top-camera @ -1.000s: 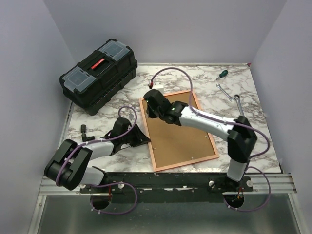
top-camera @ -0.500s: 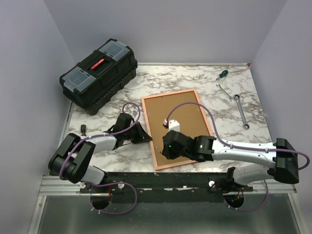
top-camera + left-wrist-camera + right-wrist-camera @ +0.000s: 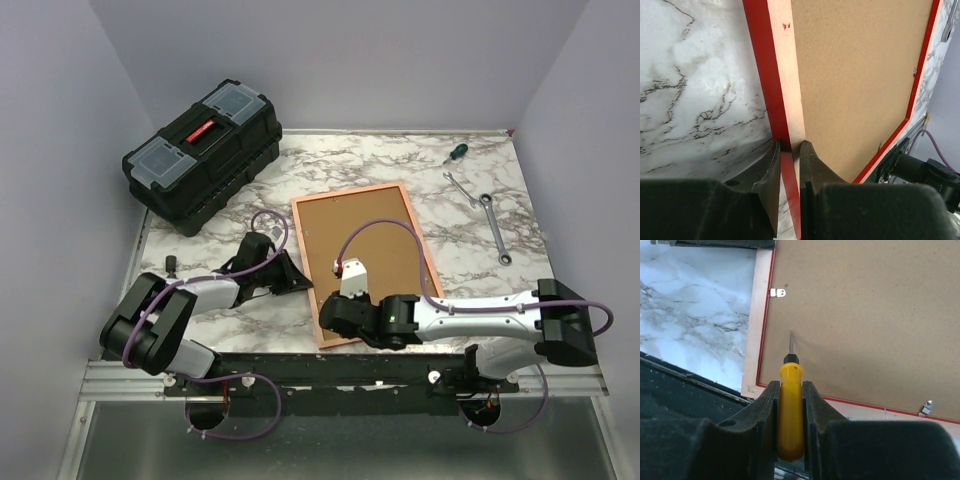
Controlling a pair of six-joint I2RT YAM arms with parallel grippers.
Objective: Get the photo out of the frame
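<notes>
I see the frame lying face down on the bench, its thin red rim around a brown backing board. My left gripper is clenched on its left rail. My right gripper grasps a yellow screwdriver over the board's near corner.

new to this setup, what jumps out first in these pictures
The red frame lies face down mid-table, brown backing board up, its left rail pinched by the left gripper. The right gripper holds a yellow screwdriver tip-first over the board's near corner. A black toolbox sits far left.
</notes>
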